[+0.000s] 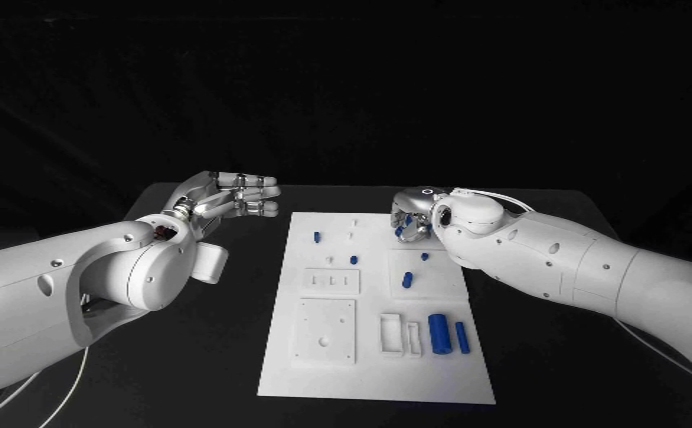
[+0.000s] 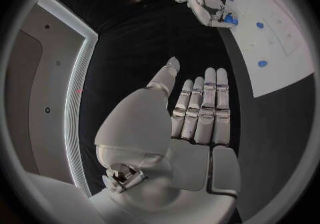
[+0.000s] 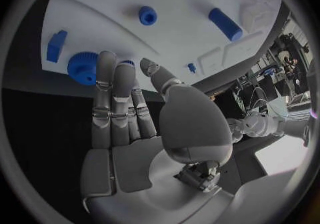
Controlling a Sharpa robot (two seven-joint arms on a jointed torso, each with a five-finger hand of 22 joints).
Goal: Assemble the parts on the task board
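Step in hand, as you can judge it: the right hand (image 1: pixel 418 216) is reaching over the far right corner of the task board (image 1: pixel 375 388) toward a blue toothed wheel (image 3: pixel 83 68). In the right wrist view its fingers (image 3: pixel 110 101) are partly curled toward the thumb, tips just beside the wheel, holding nothing (whether a tip is touching the wheel cannot be told). A small blue block (image 3: pixel 56 46) is lying next to the wheel, and a round blue knob (image 3: pixel 147 15) and a blue cylinder (image 3: pixel 224 23) are sitting farther in on the board.

The left hand (image 1: pixel 231 196) is hanging over the black table (image 1: pixel 216 348) off the board's left edge, fingers extended side by side, empty.

The board is carrying scattered blue parts, so you are looking at an early stage. Next move calls for curling the right hand's fingers around the wheel without nudging the block beside it.

No brand, label or writing is readable anywhere.
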